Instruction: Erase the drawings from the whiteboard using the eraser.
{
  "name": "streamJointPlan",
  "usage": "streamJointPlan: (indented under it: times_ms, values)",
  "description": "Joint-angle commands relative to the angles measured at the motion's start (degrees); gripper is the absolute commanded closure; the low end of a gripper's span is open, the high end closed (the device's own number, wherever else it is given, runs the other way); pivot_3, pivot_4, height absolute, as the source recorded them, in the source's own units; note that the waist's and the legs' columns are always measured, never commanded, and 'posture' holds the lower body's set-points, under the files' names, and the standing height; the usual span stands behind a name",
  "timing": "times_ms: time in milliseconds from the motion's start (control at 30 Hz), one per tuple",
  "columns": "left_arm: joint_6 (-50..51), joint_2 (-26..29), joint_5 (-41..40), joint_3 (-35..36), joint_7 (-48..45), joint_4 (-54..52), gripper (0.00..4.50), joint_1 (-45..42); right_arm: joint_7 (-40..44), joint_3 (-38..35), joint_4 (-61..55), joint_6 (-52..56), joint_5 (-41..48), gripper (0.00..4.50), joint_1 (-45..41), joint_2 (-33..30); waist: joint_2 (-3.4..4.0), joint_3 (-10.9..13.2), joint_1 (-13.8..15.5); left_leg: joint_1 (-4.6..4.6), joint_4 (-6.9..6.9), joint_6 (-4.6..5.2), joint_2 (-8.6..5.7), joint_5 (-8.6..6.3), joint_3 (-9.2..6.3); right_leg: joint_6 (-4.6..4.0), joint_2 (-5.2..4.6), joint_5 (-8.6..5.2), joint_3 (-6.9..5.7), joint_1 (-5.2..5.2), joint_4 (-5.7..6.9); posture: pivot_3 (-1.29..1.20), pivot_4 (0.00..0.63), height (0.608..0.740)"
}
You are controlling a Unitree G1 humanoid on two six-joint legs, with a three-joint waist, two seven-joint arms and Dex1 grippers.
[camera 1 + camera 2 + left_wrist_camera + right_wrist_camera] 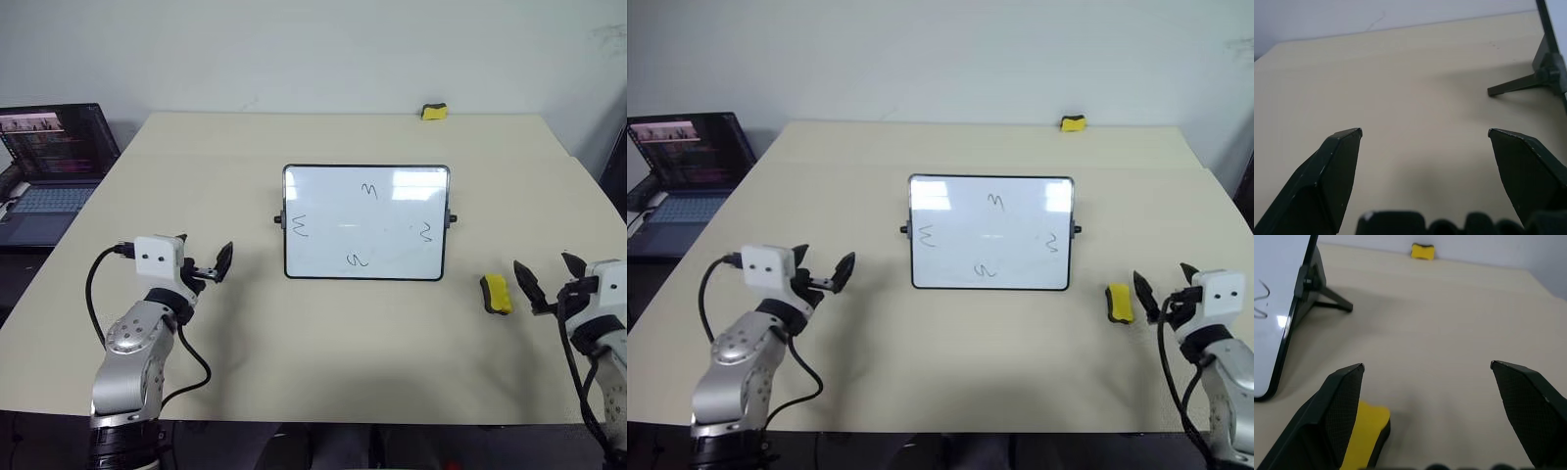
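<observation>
Bare table point(333, 343) lies before the whiteboard point(366, 223) — its stand point(1327, 296) and knobs jut sideways.

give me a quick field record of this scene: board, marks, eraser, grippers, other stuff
whiteboard: propped on its stand mid-table, tilted back
drawings: four black squiggles, all unerased, near the top, bottom, left and right edges
eraser: flat on the table, right of the board, unheld
right gripper: open, empty, just right of the eraser
left gripper: open, empty, left of the board
second yellow block: far table edge
laptop: open, off the table's left side
</observation>
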Motion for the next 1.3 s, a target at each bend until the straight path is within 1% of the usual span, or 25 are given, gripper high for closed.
streamJointPlan:
  times_ms: [33, 100, 200, 300, 433, 533, 633, 767, 800, 867, 933, 1000, 1100, 1167, 1300]
  values:
    - [-0.3, -0.8, -0.8, 0.3, 0.0, -0.4, 0.0, -0.4, -1.7, 1.3, -1.9, 1.8, -1.6, 0.03, -1.1, -0.1, 0.0, 0.0, 0.0, 0.02, 0.0, 0.0, 0.0, 0.0, 0.01, 0.0, 0.0, 0.0, 0.01, 0.01, 0.0, 0.0, 0.15, 0.74]
    - [-0.4, -1.8, -1.2, 0.9, 0.6, 0.1, 0.0, -0.1, -2.9, 2.4, -1.5, 3.3, -2.3, 0.03, -1.0, 0.4, 0.0, 0.0, 0.0, 0.05, 0.01, 0.0, 0.01, 0.0, 0.02, 0.0, 0.02, 0.0, 0.01, 0.03, 0.0, 0.0, 0.15, 0.74]
    - [0.4, -1.8, -1.7, 1.3, 0.3, -0.9, 0.0, 0.1, -4.1, 2.4, -4.5, 5.6, -1.5, 0.03, -0.8, 1.2, -0.01, 0.0, 0.1, 0.03, 0.01, -0.01, 0.04, 0.0, -0.01, 0.0, 0.05, 0.0, -0.01, 0.02, 0.0, 0.0, 0.15, 0.74]
    - [-0.5, 0.0, -2.1, 0.9, -2.7, -1.3, 0.0, -0.1, -5.0, 1.7, -6.2, 4.2, -1.4, 0.03, -1.8, 2.2, -0.01, 0.0, 0.0, 0.02, 0.0, -0.01, 0.04, 0.0, 0.02, 0.0, 0.05, 0.0, 0.02, 0.02, 0.0, 0.0, 0.15, 0.74]
    - [-0.5, 4.3, -4.4, 3.1, -7.1, -1.1, 0.0, -2.9, -5.8, 1.3, -7.8, 4.8, 0.7, 0.03, -4.7, 3.7, -0.01, 0.0, -0.1, 0.05, 0.0, -0.01, 0.09, 0.0, 0.03, 0.0, 0.12, 0.0, 0.03, 0.02, 0.0, 0.0, 0.15, 0.74]
    - [-0.1, 9.0, -7.3, 3.7, -13.4, -0.1, 0.0, -5.1, -6.2, 3.5, -10.1, 7.9, 2.0, 0.03, -5.3, 4.9, -0.02, 0.0, -0.1, 0.04, 0.0, -0.02, 0.19, 0.0, 0.0, -0.04, 0.24, 0.03, 0.01, 0.02, 0.0, 0.0, 0.15, 0.74]
    - [2.8, 14.2, -11.0, 2.5, -20.9, -0.6, 0.0, -8.1, -6.2, 4.7, -13.1, 12.8, 3.7, 0.03, -5.0, 4.6, -0.02, 0.0, -0.2, 0.04, -0.02, -0.03, 0.2, -0.01, 0.02, -0.05, 0.24, 0.03, 0.03, 0.01, -0.02, 0.0, 0.15, 0.74]
    - [8.2, 21.6, -17.8, -0.9, -35.0, -2.3, 0.0, -10.9, -8.1, 5.3, -19.1, 19.1, 6.2, 0.03, -4.8, 4.3, 0.02, 0.0, -0.4, -0.01, -0.01, -0.02, 0.2, -0.03, 0.0, -0.06, 0.25, 0.03, 0.0, -0.02, -0.01, 0.0, 0.15, 0.74]
    - [9.5, 23.1, -18.7, -2.3, -37.4, -2.4, 0.0, -12.2, -8.5, 5.2, -20.7, 21.0, 6.9, 0.03, -4.3, 4.0, 0.03, 0.0, -0.5, 0.0, -0.04, 0.05, 0.2, -0.07, 0.0, -0.06, 0.25, 0.03, 0.02, -0.02, -0.02, 0.0, 0.15, 0.74]
    - [12.3, 25.8, -19.8, -8.4, -44.0, -5.1, 0.0, -15.6, -8.6, 3.4, -22.7, 25.4, 8.8, 0.03, -2.5, 2.8, 0.02, 0.1, -0.4, -0.03, -0.03, 0.17, 0.2, -0.14, -0.05, -0.07, 0.26, 0.03, -0.04, -0.02, -0.02, 0.0, 0.15, 0.74]
    - [12.8, 27.5, -19.8, -13.0, -49.4, -6.9, 0.0, -17.3, -9.5, 3.4, -23.4, 29.9, 9.3, 0.03, -1.3, 1.9, 0.01, 0.1, -0.5, -0.05, -0.01, 0.19, 0.18, -0.15, -0.06, -0.06, 0.27, 0.03, -0.06, -0.01, -0.06, 0.0, 0.15, 0.74]
    - [12.4, 28.1, -19.5, -15.4, -52.5, -7.3, 0.0, -18.1, -10.8, 4.4, -23.8, 32.9, 8.8, 0.03, -1.0, 1.3, 0.02, 0.1, -0.9, -0.03, -0.03, 0.25, 0.18, -0.18, 0.04, -0.06, 0.27, 0.03, 0.04, 0.0, -0.08, 0.0, 0.15, 0.74]
    - [11.1, 26.4, -18.5, -19.3, -55.6, -6.4, 0.0, -21.6, -15.3, 3.0, -25.0, 35.4, 7.8, 0.03, -3.4, 2.3, 0.09, 0.1, -1.6, -0.01, -0.03, 0.28, 0.23, -0.2, 0.05, -0.07, 0.31, 0.03, 0.08, -0.04, -0.02, 0.0, 0.15, 0.74]
    - [9.9, 25.6, -17.3, -20.8, -56.7, -5.1, 0.0, -23.3, -17.0, 2.3, -25.4, 36.4, 7.6, 0.03, -4.7, 2.9, 0.08, 0.1, -1.8, 0.01, -0.01, 0.28, 0.31, -0.2, 0.09, -0.09, 0.45, 0.05, 0.11, -0.05, -0.01, 0.0, 0.15, 0.74]
    - [7.0, 23.3, -14.4, -22.9, -57.0, -1.9, 0.0, -26.2, -17.6, 3.4, -23.9, 37.0, 6.5, 0.03, -6.0, 3.2, 0.09, 0.1, -1.6, 0.05, -0.01, 0.29, 0.38, -0.2, 0.09, -0.12, 0.63, 0.06, 0.12, -0.04, -0.01, 0.0, 0.15, 0.74]
